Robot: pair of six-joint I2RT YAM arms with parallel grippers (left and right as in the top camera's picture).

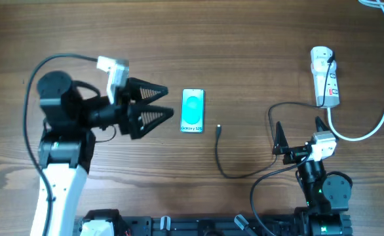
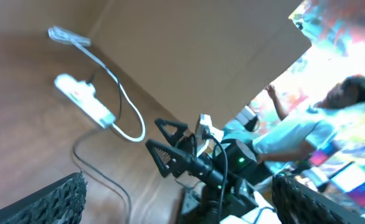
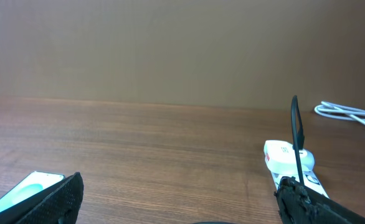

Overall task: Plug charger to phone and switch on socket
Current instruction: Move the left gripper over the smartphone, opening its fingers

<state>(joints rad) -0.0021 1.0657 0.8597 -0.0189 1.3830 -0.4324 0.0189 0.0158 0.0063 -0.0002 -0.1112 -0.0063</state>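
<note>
So far no step looks done. The charger tip (image 1: 218, 129) lies on the table just beside the phone (image 1: 192, 111), not in it, and the socket (image 1: 324, 77) sits up past the right claw (image 1: 298, 124), untouched. Both that claw and the left claw (image 1: 170, 103) are wide open and hold nothing.

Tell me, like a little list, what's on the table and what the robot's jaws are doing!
phone: lying flat, blue screen up
charger: black cable, tip lying beside the phone, not plugged into it
socket: white, far from the phone; switch too small to tell
left gripper: jaws open, empty, pointing at the phone
right gripper: jaws open, empty, near the socket
done yet: no, nothing is held or plugged into the phone
</note>
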